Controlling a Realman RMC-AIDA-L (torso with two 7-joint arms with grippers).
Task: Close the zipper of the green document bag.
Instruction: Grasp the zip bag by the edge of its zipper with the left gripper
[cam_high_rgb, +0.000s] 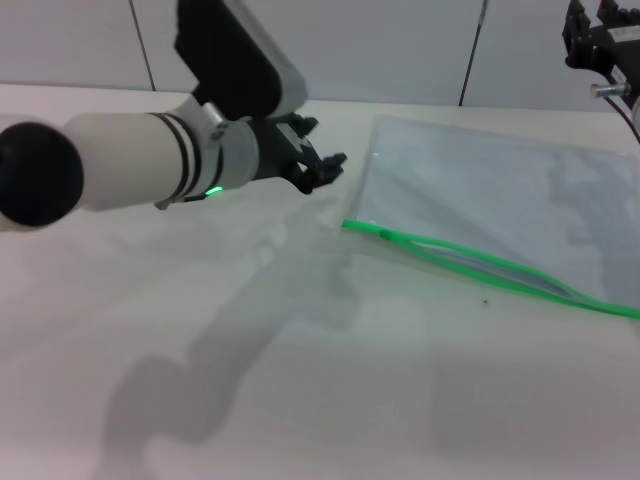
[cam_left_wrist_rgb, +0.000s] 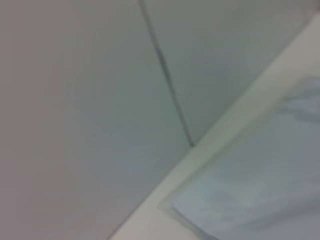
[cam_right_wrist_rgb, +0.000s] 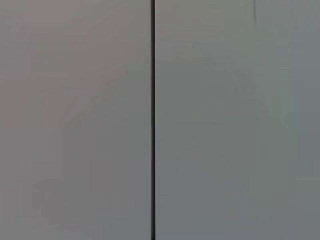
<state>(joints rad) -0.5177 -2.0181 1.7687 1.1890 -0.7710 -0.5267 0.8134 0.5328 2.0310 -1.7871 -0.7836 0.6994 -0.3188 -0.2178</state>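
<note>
The green document bag (cam_high_rgb: 500, 200) lies flat on the white table at the right, a translucent greyish pouch. Its zipper (cam_high_rgb: 470, 262) runs along the near edge as a bright green strip. The two strands bow apart in the middle, and a small slider tab (cam_high_rgb: 383, 234) sits near the left end. My left gripper (cam_high_rgb: 325, 165) hovers above the table just left of the bag's left edge, fingers apart and empty. In the left wrist view a far corner of the bag (cam_left_wrist_rgb: 260, 190) shows. My right gripper (cam_high_rgb: 600, 45) is parked high at the back right.
The table (cam_high_rgb: 300, 380) extends bare toward me and to the left. Its far edge meets a grey panelled wall (cam_high_rgb: 400, 50). The right wrist view shows only that wall (cam_right_wrist_rgb: 225, 120) and a dark seam.
</note>
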